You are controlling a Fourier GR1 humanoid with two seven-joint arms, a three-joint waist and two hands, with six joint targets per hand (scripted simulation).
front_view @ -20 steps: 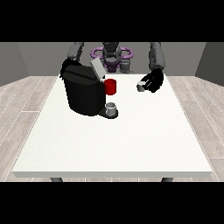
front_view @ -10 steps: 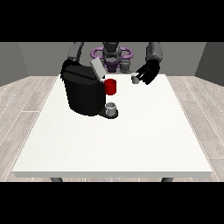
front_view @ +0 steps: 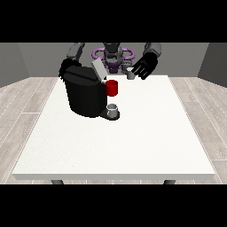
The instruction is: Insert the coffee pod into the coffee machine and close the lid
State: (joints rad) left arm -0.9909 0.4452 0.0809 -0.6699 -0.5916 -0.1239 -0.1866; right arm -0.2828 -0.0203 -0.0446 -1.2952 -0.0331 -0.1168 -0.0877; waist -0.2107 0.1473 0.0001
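Note:
The black coffee machine (front_view: 84,95) stands on the left half of the white table (front_view: 133,142), its grey lid (front_view: 98,70) tilted up and open. A red part (front_view: 112,87) juts from its front above a small grey cup (front_view: 113,109) on the drip tray. The hand at the view's right (front_view: 144,66) hovers above the table's far edge, right of the lid, fingers curled on a small grey coffee pod (front_view: 131,75). The hand at the view's left (front_view: 65,68) lies against the machine's back left corner, mostly hidden.
The robot's torso (front_view: 112,55) is behind the table's far edge. Wooden floor surrounds the table. White tabletop stretches in front of and to the right of the machine.
The hand at the view's right has risen and moved left towards the open lid, carrying the pod. The machine, cup and other hand have stayed put.

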